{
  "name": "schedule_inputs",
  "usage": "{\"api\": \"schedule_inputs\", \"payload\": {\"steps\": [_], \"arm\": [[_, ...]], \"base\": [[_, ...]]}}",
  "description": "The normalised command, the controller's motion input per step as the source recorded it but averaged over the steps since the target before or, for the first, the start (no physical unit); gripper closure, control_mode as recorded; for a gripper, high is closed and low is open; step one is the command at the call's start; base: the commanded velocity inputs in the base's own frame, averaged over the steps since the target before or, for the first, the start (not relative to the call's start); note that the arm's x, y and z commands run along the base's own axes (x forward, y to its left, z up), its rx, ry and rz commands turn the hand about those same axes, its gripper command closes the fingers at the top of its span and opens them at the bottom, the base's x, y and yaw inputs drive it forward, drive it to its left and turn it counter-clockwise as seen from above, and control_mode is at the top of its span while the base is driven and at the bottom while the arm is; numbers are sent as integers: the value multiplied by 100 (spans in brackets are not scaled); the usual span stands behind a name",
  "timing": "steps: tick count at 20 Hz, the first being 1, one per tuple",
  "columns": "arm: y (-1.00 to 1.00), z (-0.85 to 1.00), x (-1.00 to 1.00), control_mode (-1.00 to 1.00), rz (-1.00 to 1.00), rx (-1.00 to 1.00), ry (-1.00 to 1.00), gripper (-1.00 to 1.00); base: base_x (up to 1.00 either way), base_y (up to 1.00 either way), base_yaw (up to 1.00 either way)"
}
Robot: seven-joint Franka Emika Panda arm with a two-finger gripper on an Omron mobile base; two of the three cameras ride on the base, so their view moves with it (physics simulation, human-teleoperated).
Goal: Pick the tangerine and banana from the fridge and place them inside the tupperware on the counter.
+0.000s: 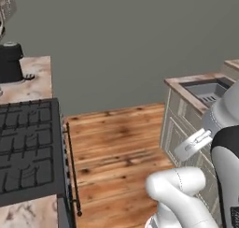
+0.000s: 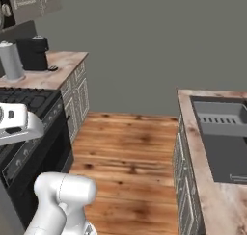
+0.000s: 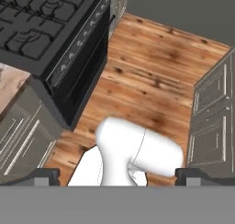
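The tangerine, the banana, the fridge and the tupperware are out of view. In the hand view my gripper [image 3: 120, 176] points down at the wooden floor [image 3: 151, 67]. Its two dark fingertips [image 3: 43, 176] stand far apart at the bottom corners, open, with no object held between them. A stretch of the pinkish marbled counter [image 1: 35, 80] lies beyond the stove; it also appears in the right base view, counter [image 2: 55, 68], over cream panelled cabinets.
A black gas stove [image 1: 28, 147] with its oven front [image 3: 78, 76] stands at left. A black coffee machine [image 2: 33, 53] and a grey canister [image 2: 10, 60] sit on the counter. The island with a sink [image 2: 222, 128] is at right. Wooden floor [image 1: 116, 138] lies between them.
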Motion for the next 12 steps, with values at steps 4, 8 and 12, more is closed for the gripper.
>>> {"api": "schedule_inputs", "payload": {"steps": [4,8,12], "arm": [[0,0,0,100,0,0,0,-100],[0,0,0,100,0,0,0,-100],[0,0,0,100,0,0,0,-100]], "base": [[100,0,0],[100,0,-8],[100,0,-29]]}}
